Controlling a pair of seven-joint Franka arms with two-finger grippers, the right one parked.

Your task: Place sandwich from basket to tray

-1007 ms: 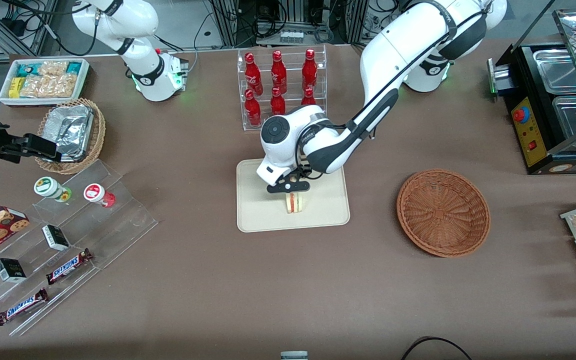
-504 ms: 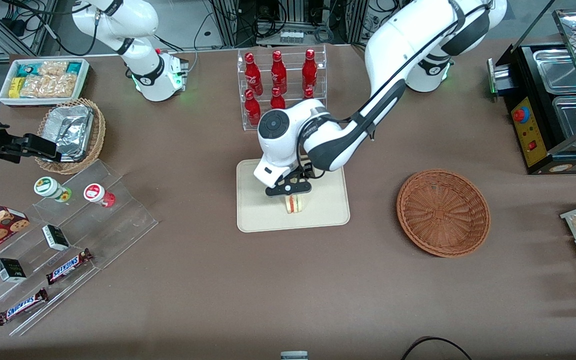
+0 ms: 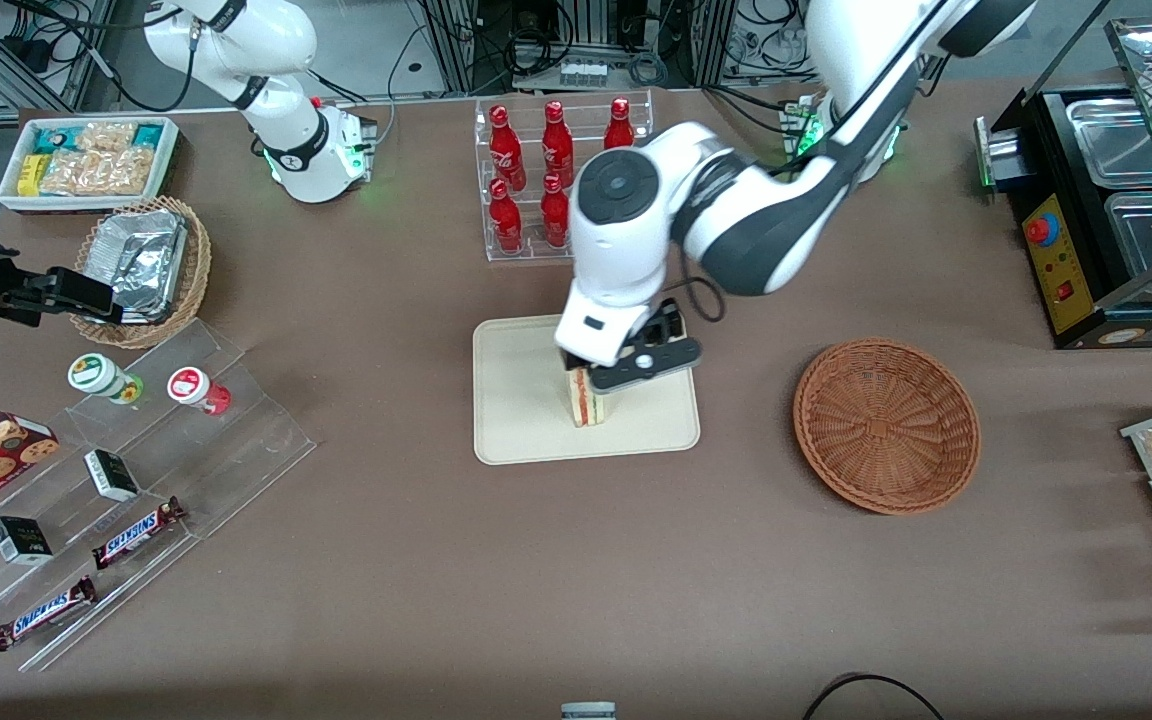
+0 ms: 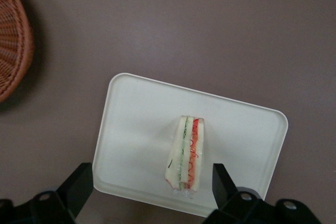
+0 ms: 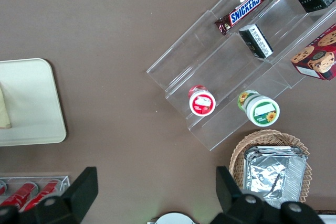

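My jaws hang spread above the one sandwich, which stands on edge on the single tray, free of my grip. It looks light, soft and easily crushed; I judge a gentle pinch across the bread faces best. The right-hand basket on the bench holds nothing.
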